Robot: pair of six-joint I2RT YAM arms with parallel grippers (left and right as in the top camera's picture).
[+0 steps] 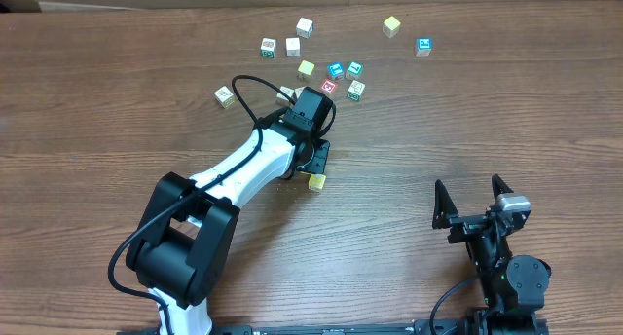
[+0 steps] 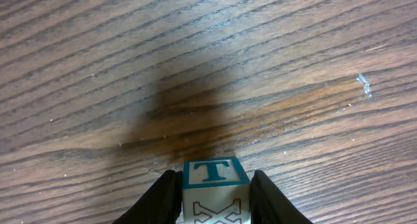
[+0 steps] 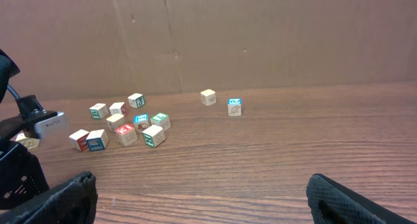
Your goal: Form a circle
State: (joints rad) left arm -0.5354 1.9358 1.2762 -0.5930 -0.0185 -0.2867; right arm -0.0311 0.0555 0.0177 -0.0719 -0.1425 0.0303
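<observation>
Far left, a stray cube [image 1: 225, 96] sits on its own, well apart from the rest, and a few more lie scattered along the far side.

Near the middle, my left pincer [image 2: 215, 199] is narrow, clamped on the T cube [image 2: 215, 175]. One finger [image 2: 159, 198] presses each side face, with the T facing my wrist camera. I judge the cube rides low over the bare table [image 2: 208, 68] so that it can be set down flat without tumbling. From above it shows at my fingertips, on the near side of the others.

The ring [image 1: 336, 72] lies just beyond, farther and slightly right: a tight cluster of small cubes, not closed on its near side as far as I can tell. I take that gap to be where the T cube belongs.

Near right, my right pincer [image 1: 474, 206] stands wide, holds nothing and touches nothing, parked clear of the work.
</observation>
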